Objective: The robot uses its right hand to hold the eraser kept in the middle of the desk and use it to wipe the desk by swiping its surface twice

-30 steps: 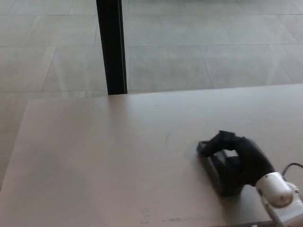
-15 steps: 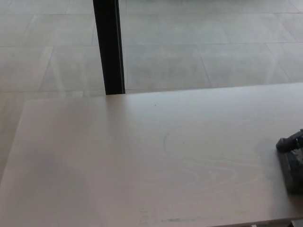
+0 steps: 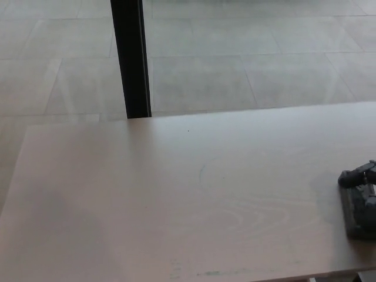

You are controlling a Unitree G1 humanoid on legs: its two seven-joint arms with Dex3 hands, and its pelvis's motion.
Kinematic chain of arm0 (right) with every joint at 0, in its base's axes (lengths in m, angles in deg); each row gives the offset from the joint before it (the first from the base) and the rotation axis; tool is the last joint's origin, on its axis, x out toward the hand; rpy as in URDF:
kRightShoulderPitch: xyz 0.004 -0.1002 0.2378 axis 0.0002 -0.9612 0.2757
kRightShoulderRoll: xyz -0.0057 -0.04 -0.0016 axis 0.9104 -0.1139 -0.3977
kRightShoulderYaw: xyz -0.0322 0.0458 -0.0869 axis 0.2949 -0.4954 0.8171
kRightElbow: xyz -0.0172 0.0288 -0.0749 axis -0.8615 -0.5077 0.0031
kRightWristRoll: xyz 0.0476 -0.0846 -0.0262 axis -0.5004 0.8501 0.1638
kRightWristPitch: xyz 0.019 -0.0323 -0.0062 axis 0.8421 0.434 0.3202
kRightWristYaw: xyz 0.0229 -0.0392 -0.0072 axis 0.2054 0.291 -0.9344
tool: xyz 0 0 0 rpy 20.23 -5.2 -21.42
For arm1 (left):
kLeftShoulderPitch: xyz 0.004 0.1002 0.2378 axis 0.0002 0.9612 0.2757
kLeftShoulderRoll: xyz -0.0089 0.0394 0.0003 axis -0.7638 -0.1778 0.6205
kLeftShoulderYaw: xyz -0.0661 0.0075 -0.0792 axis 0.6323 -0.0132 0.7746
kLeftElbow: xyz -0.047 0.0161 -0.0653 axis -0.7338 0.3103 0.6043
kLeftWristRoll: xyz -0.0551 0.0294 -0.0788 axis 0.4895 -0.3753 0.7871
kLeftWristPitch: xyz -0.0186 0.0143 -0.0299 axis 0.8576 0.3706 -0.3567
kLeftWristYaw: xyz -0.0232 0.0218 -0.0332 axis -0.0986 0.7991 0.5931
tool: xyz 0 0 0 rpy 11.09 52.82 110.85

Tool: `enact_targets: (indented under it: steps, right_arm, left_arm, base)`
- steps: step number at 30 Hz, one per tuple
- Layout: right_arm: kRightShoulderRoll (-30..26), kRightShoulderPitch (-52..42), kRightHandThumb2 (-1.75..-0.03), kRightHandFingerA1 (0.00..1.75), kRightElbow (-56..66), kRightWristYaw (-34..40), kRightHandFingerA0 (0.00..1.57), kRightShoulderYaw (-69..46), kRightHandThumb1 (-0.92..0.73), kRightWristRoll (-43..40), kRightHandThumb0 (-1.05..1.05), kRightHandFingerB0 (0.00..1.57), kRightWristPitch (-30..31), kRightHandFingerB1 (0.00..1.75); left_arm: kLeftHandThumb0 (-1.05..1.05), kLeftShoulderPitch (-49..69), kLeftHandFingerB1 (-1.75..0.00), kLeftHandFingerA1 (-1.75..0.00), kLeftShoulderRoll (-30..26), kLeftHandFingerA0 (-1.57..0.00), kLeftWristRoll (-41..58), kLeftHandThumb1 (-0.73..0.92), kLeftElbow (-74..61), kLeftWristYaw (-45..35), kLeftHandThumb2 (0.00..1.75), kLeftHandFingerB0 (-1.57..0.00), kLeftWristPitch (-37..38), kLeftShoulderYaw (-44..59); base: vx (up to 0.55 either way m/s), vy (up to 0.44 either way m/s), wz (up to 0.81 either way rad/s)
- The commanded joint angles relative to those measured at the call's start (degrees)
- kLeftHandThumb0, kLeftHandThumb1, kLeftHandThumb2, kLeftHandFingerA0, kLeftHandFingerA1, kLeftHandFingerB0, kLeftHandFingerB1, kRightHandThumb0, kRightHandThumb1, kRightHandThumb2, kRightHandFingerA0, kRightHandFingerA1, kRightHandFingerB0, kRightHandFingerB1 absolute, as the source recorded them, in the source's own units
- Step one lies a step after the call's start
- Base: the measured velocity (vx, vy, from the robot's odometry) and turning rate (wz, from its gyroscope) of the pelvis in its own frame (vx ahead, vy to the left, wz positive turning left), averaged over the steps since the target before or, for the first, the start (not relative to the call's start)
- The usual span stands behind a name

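- Counting what shows: one counter (image 3: 176, 194), one eraser (image 3: 357, 216), one robot hand, one dark post (image 3: 130, 59), and a tiled floor (image 3: 247, 64) beyond.
- One eraser only, lying flat on the counter at the far right edge of the picture, partly cut off by the frame.
- It looks like a dark grey to black block, roughly rectangular, long side running away from the camera, with a low, blunt profile and a matte surface.
- The right hand (image 3: 359, 176) is black and sits on the far end of the eraser, touching it; only a small part shows at the picture's edge.
- Its fingers appear curled over the eraser's top end, but so little is in frame that I cannot tell how firmly they hold it.
- The left hand does not show.
- The counter is a broad, pale, smooth slab with faint wood-grain swirls near the middle, a thin curved mark near its centre and small greenish smudges along the near edge.
- The post is black, straight and upright, standing behind the counter's far edge toward the left.
- The floor is made of large grey rectangular tiles with thin joints and a slight sheen.
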Motion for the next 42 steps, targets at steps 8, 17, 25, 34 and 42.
enact_targets:
  steps: [8, 17, 25, 34, 42]
  right_arm:
    - [-5.0, 0.5, -0.63, 0.67, 8.9, -13.4, 0.75, -2.8, -0.74, -7.1, -0.67, 0.29, 11.9, 0.32]
    - [-13.0, 4.6, -0.99, 0.61, 10.3, -14.6, 0.68, -4.2, -0.65, -5.5, -0.93, 0.27, 14.6, 0.45]
    - [-20.4, 3.6, -1.01, 0.59, 16.7, -20.2, 0.6, -14.7, -0.64, -14.0, -0.86, 0.33, 19.4, 0.47]
    - [-24.4, -8.8, -0.64, 0.5, 19.5, -17.2, 0.8, -41.0, -0.75, -21.1, -0.78, 0.52, 20.6, 0.37]
    - [-23.5, -20.6, -0.63, 0.63, -1.5, -7.0, 0.98, -55.2, -0.71, -20.1, -0.87, 0.6, 3.0, 0.6]
  left_arm:
    - [-0.56, 0.8, -0.67, -0.82, -0.4, -0.74, 0.7, 0.54, -0.7, 0.3, 0.97, -0.51, -0.4, 0.5]
    - [-0.54, 1.2, -0.63, -0.78, -0.7, -0.72, 0.8, 0.7, 0.5, -0.4, 0.61, -0.58, 0.2, 0.8]
    - [-0.53, 1.2, -0.62, -0.8, -0.6, -0.72, 1.5, 0.7, 1.1, -1.0, 0.61, -0.56, 0.0, 1.8]
    - [-0.55, 1.7, -0.67, -0.83, -0.6, -0.72, 1.4, 0.54, 0.4, -0.9, 0.97, -0.49, -0.2, 1.8]
    - [-0.56, 2.2, -0.65, -0.8, -0.7, -0.68, 1.4, 0.55, 1.2, -1.3, 0.98, -0.45, 0.1, 1.8]
  base:
    - [0.0, 0.0, 0.0]
    - [0.0, 0.0, 0.0]
    - [0.0, 0.0, 0.0]
    - [0.0, 0.0, 0.0]
    - [0.0, 0.0, 0.0]
